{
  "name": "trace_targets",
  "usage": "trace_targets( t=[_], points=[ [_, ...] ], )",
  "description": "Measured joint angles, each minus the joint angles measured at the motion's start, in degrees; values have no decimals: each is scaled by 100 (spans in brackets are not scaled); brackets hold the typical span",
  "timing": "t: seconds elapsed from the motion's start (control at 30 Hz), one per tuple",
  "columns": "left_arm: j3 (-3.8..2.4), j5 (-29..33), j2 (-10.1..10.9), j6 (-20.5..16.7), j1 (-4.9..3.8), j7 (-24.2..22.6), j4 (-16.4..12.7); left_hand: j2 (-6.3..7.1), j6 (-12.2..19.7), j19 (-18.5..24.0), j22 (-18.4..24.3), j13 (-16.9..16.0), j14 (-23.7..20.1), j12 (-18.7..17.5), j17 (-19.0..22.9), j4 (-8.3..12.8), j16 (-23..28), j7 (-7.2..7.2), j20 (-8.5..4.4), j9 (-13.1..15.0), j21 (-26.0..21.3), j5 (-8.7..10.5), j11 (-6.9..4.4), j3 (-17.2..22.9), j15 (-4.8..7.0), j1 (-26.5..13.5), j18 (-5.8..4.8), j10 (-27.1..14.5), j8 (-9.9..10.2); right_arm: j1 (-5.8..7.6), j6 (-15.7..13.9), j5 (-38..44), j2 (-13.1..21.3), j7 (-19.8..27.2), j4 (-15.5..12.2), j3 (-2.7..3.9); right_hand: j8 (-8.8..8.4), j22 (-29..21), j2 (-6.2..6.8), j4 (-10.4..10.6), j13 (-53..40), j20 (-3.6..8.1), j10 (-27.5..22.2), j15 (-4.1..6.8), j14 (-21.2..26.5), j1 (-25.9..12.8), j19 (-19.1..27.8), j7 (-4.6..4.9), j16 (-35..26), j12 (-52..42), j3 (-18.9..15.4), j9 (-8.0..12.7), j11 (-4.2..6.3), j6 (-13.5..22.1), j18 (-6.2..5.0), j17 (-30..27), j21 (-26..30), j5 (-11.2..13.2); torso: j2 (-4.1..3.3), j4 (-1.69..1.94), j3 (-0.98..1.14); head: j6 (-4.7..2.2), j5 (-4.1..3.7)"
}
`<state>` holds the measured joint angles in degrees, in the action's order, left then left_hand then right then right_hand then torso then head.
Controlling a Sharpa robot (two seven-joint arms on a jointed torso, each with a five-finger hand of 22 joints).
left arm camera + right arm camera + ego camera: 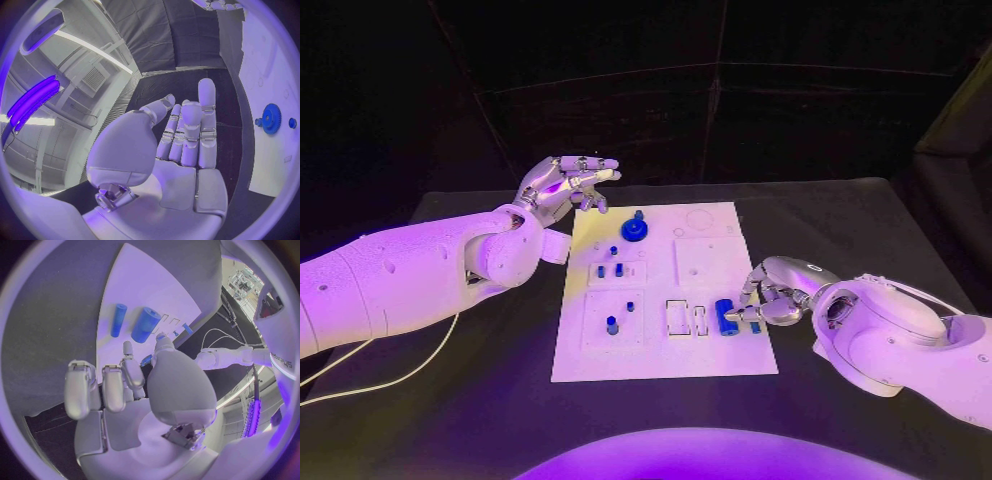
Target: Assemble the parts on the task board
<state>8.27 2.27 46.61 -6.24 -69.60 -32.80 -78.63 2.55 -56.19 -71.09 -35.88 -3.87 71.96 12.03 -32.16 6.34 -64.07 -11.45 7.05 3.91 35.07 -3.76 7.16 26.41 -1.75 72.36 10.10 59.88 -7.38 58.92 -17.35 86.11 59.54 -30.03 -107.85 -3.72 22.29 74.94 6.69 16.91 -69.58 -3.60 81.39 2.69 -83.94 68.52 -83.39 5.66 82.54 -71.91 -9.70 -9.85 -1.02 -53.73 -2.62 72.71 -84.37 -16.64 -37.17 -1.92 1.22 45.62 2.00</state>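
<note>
The white task board [661,290] lies mid-table. A blue gear [635,230] [271,118] stands near its far edge, with several small blue pegs [610,270] in the left-hand blocks. A thick blue cylinder [727,317] [145,325] and a thin one [753,323] [118,320] lie near the board's right edge. My right hand [773,295] [134,385] hovers low just beside them, fingers curled, and nothing sits between its thumb and a finger. Raised over the far left corner, my left hand [568,182] [181,145] holds nothing.
Two empty rectangular slots [685,317] lie left of the thick cylinder. A white cable [387,375] trails over the black table beneath my left arm. Bare tabletop [862,220] stretches right of the board.
</note>
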Motion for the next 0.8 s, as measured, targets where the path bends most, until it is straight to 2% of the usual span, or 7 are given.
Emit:
trace_targets(
  t=[0.17, 0.33, 0.47, 0.67, 0.8],
  points=[
    [4, 0, 1, 6, 0, 1, 1, 0, 0, 0, 0, 0, 0, 0, 0, 0, 0, 0, 0, 0, 0, 0, 0, 0, 0, 0, 0, 0, 0, -28, 63, 135, -96, -96, 90, -20, 58, 0, -24, 0, -137, 13, 23, 0, 0, -24, -29, -4, 32, -91, 0, -24, 18, 4, 0, 72, -33, 0, 0, 0, -3, 5, 1],
    [6, 0, 1, 13, 0, 2, 3, 0, 0, 0, -1, 0, 0, 0, 0, 0, 0, 0, 0, 0, 0, 0, 0, 0, 0, 0, 0, 0, 0, -130, 96, 231, -220, -152, 133, -27, 130, 0, -26, 0, -243, 12, 41, 0, 0, -21, -29, 0, 60, -177, 0, -54, 1, 41, -1, 123, -57, -17, 0, 0, -3, 16, 9],
    [7, 0, 1, 17, 0, 3, 3, 0, 0, 0, -1, 0, 0, 0, -1, 0, 0, 0, 0, 0, 0, 0, 0, 0, 0, 0, 0, 0, 0, -228, 113, 283, -339, -162, 166, -22, 200, -1, -109, 0, -341, 13, 81, 0, 0, 63, -29, -2, 89, -258, 0, -106, 3, 40, -1, 171, -56, -62, -2, 0, -3, 23, 10],
    [8, 0, 16, 21, 1, 3, 3, 0, 0, 0, -1, 0, 1, 0, -1, 0, 0, 0, 0, 0, 0, 0, 0, 0, 0, 0, 0, 0, 0, -257, 122, 350, -402, -161, 229, 3, 280, -1, -182, -16, -426, 12, 103, -1, 0, 136, -29, -25, 98, -300, 16, -152, 21, 41, -1, 224, -81, -140, -2, 3, -3, 43, 27],
    [8, 0, 19, 23, 1, 3, 3, 0, 0, 0, -2, 0, 1, 0, -1, 0, 0, 0, 0, 0, 0, 0, 0, 0, 0, 0, 0, 0, 0, -262, 130, 383, -432, -161, 264, 9, 330, -1, -269, -17, -472, 12, 103, -1, 0, 222, -28, -35, 126, -300, 17, -159, 21, 32, -1, 224, -103, -289, -2, 3, -5, 43, 28]
  ],
)
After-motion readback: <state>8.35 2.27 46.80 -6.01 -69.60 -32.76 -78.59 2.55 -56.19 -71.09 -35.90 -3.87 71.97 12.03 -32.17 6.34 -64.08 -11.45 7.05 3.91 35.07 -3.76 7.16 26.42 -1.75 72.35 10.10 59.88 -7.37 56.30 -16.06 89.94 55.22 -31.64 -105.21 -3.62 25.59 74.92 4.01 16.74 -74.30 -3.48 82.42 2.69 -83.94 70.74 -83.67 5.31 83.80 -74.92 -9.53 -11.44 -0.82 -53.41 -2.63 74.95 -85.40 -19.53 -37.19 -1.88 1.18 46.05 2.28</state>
